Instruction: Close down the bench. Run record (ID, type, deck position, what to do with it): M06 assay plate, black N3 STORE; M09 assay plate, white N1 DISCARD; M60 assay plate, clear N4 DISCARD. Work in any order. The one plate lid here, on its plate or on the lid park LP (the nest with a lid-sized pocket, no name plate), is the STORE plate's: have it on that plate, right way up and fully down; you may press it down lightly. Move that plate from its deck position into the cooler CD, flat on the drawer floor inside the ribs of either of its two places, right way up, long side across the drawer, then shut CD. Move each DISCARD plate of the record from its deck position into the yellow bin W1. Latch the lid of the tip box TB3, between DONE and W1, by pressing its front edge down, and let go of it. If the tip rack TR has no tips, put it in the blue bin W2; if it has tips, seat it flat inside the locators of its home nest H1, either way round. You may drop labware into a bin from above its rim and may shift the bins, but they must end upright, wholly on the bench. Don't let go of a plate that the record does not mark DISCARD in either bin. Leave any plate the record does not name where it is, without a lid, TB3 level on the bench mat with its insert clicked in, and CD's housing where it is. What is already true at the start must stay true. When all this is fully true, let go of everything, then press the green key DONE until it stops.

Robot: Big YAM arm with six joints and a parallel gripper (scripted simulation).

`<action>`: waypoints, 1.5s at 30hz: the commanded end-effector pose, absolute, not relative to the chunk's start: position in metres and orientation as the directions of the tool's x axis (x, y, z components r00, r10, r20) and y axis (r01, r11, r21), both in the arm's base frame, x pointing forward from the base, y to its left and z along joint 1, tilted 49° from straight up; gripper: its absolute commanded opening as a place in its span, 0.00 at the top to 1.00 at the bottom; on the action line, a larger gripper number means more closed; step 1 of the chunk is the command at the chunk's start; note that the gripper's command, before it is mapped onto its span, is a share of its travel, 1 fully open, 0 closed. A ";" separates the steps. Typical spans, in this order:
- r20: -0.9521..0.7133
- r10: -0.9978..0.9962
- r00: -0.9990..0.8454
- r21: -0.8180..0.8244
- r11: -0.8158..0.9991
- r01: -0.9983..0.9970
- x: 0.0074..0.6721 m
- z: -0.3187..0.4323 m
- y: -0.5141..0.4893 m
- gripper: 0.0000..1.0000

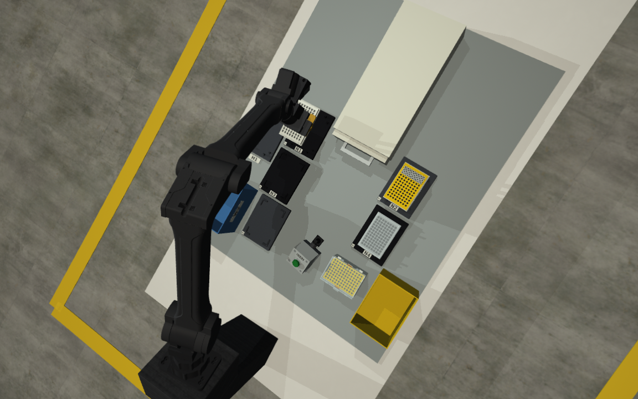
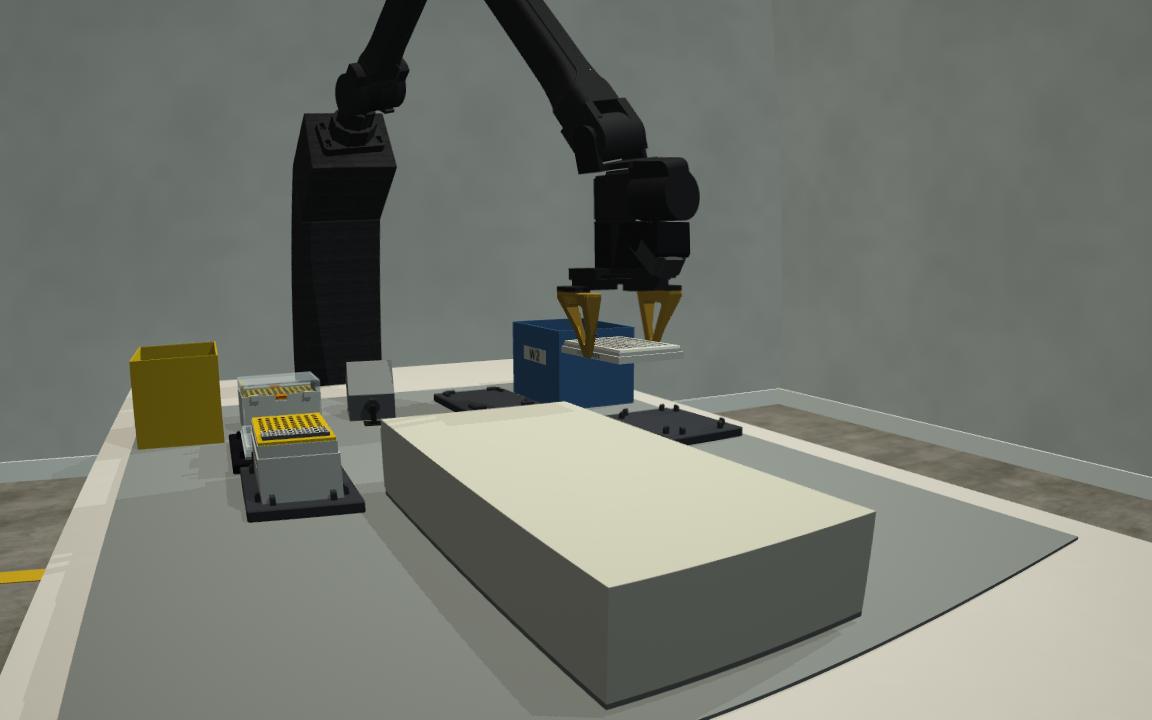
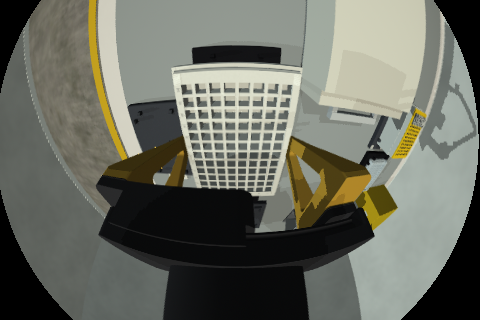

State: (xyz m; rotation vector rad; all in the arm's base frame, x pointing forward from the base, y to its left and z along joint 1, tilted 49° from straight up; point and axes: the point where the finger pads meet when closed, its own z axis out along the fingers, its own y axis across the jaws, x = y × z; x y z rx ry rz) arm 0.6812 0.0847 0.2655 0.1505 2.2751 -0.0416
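My gripper (image 2: 620,335) is shut on the white assay plate (image 2: 623,348) across its short width and holds it level, well above the empty black nest N1 (image 2: 677,422). The plate also shows in the overhead view (image 1: 297,118) and fills the wrist view (image 3: 236,127). The black plate (image 1: 286,174) lies in nest N3, its top smooth. The clear plate (image 1: 380,234) lies in nest N4. The yellow bin W1 (image 1: 385,307) stands at the near right corner. The cooler CD (image 1: 400,79) is shut, with its handle (image 1: 356,152) facing the deck.
The blue bin W2 (image 1: 234,208) stands by the arm. The lid park nest (image 1: 267,220) and nest H1 (image 1: 267,146) are dark and low. The tip rack (image 1: 405,185) sits on N2 with some tips at one end. TB3 (image 1: 343,275) and the DONE key (image 1: 295,262) are near W1.
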 end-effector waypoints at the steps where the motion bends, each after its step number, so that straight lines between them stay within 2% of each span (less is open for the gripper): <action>1: -0.756 0.096 -0.647 0.028 0.993 0.116 0.672 0.272 0.097 1.00; 13: -0.774 0.101 -0.625 0.037 0.993 0.115 0.661 0.300 0.097 1.00; 19: -0.747 0.101 -0.658 0.023 0.992 0.126 0.662 0.274 0.092 1.00; 28: -0.774 0.099 -0.626 0.030 0.992 0.120 0.667 0.296 0.090 1.00; 30: -0.781 0.152 -0.606 0.070 0.985 0.157 0.659 0.299 0.077 1.00; 45: -0.782 0.129 -0.610 0.050 0.988 0.144 0.643 0.282 0.051 1.00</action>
